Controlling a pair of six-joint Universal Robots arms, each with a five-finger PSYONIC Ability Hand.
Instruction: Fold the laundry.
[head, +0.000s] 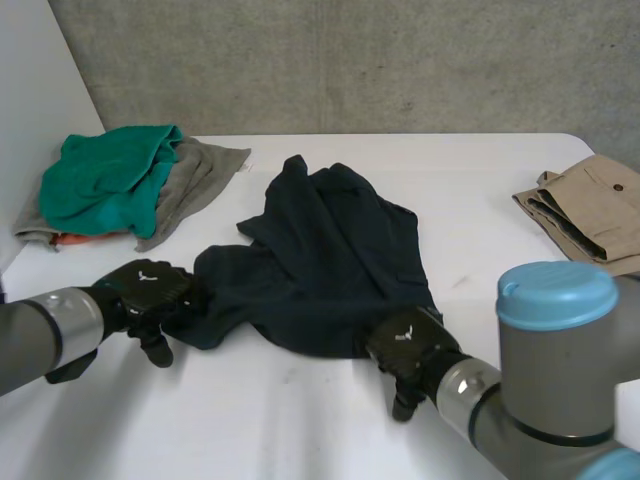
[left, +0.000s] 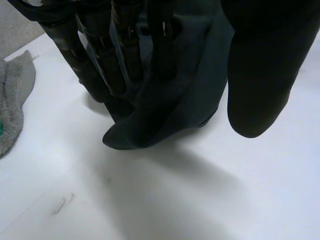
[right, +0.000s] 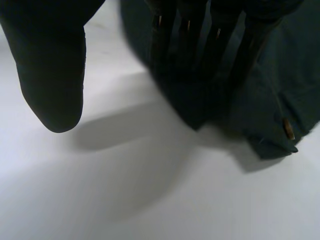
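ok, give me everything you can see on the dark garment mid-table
The garment is dark navy, soft woven-looking cloth. It is unfolded and lies rumpled in the middle of the white table. A hemmed corner in the right wrist view carries a small brown fastener. The left hand is at its near left corner, where the cloth bunches. The right hand has straight fingers on its near right edge, with the thumb apart over bare table.

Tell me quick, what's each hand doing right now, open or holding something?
Left hand: open, fingers at a corner of the dark garment.
Right hand: open, fingers resting on the garment's near edge, thumb apart.
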